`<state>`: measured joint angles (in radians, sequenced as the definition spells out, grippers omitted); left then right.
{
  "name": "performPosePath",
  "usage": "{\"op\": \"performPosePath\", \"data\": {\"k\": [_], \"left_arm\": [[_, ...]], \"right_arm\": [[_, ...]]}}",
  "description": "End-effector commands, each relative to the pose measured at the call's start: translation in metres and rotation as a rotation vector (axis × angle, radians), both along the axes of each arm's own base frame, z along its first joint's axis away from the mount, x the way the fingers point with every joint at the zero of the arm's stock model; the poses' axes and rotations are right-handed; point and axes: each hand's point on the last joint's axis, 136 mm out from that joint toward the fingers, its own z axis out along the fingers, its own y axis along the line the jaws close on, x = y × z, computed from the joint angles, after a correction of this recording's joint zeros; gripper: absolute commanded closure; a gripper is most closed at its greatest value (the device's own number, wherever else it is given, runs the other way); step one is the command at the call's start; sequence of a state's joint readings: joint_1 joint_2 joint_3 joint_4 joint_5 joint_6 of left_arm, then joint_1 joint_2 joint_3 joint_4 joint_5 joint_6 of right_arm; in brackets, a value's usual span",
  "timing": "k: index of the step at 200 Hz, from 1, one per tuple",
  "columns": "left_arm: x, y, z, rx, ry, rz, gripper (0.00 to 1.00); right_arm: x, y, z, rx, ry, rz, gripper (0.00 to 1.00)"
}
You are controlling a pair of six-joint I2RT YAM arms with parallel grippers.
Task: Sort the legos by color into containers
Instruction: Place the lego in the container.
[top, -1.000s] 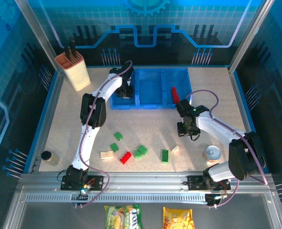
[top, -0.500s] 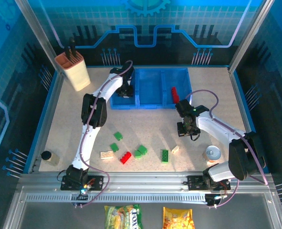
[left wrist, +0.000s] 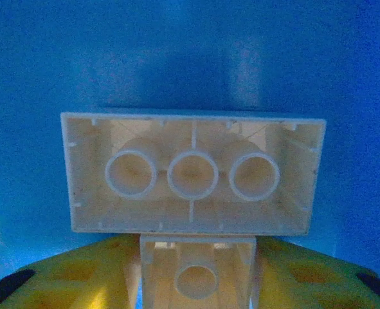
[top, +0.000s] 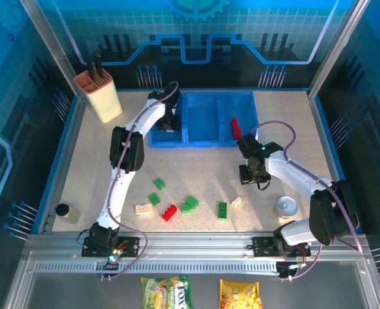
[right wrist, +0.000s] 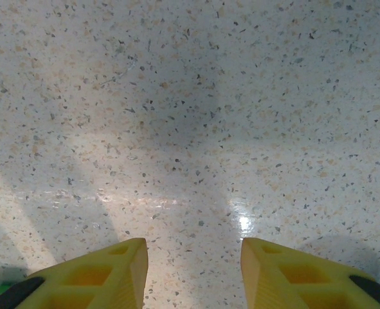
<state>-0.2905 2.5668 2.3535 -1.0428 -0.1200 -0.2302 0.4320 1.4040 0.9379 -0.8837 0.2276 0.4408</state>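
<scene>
Cream lego (left wrist: pixel 197 273) sits between the left gripper (left wrist: pixel 196 248) jaws in the left bin of the containers (top: pixel 206 119), clamping unclear; if you lift early it may cling and leave the bin; right gripper (right wrist: pixel 194 270) jaws stand apart.

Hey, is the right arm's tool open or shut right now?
Open: the right tool has its two fingers apart over the table, with nothing between them.

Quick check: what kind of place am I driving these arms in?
Probably an enclosed robot test cell, not a home: blue circuit-print walls, aluminium frame, speckled table.
</scene>
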Motion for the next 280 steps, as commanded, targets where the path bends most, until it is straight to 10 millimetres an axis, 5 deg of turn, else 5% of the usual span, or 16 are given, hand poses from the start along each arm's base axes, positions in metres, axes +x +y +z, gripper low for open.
{"op": "performPosePath", "data": {"k": [1,119,152,221,280], "left_arm": [[-0.002,0.008,0.017,0.014,-0.006,0.018,0.54],[-0.002,0.007,0.017,0.008,-0.001,0.026,0.60],[-0.001,0.006,0.022,0.000,-0.010,0.032,0.49],[-0.010,-0.004,0.067,-0.025,-0.067,0.012,0.44],[-0.040,-0.006,0.112,-0.061,-0.106,-0.007,0.44]], "right_arm": [[-0.001,0.004,0.015,0.012,-0.018,0.014,0.56],[-0.004,0.003,0.019,0.022,-0.032,0.012,0.56],[-0.004,0.004,0.021,0.028,-0.034,0.014,0.56],[-0.005,0.007,0.031,0.036,-0.053,0.014,0.56],[-0.008,0.016,0.035,0.047,-0.061,0.021,0.56]]}}
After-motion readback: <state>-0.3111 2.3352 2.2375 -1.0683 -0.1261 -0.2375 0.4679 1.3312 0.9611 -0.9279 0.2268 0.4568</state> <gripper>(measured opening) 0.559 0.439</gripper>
